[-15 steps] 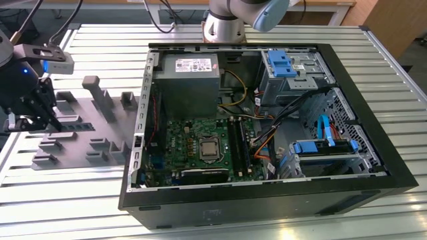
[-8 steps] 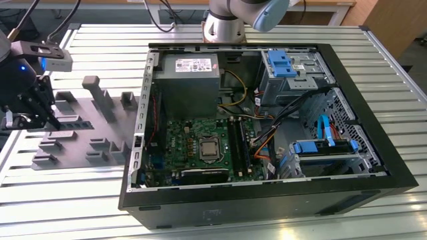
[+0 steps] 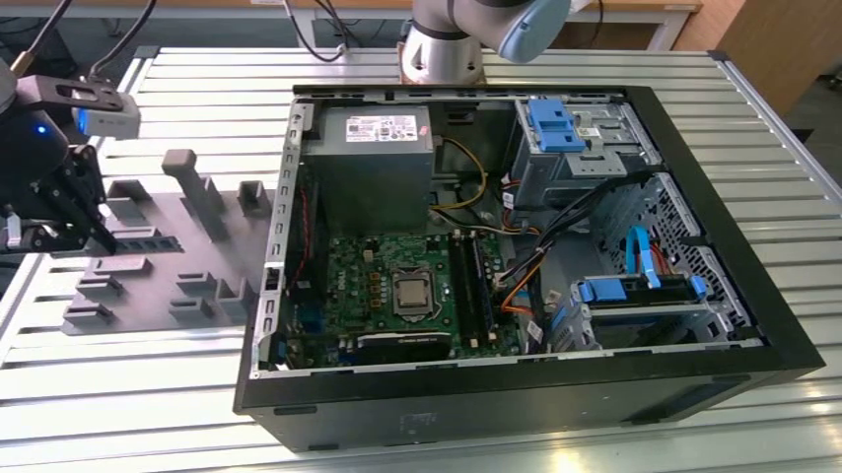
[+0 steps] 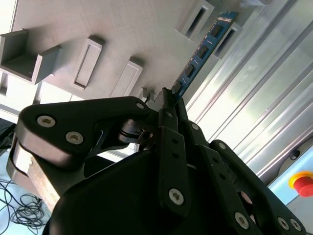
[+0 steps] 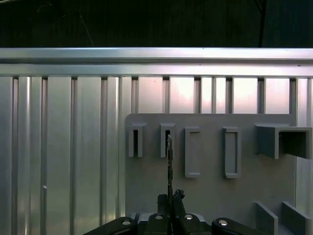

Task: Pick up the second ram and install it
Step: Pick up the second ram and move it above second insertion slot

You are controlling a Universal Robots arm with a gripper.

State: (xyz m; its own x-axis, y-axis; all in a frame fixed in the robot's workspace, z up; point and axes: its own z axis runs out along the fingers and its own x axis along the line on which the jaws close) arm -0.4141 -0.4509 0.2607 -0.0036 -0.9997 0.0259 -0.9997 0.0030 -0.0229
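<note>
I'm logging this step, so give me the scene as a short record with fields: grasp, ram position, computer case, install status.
grasp: gripper shut on one end of the second ram
ram position: over the gray holder plate, far end by a slot
case: computer case open, at the exterior view's right of the plate
install status: not yet in the motherboard

The claw [image 4: 167,94] hides the near end of the ram [image 4: 199,53] from us. In the first wrist view we see it edge-on, chips hidden, the claw cut off.
</note>
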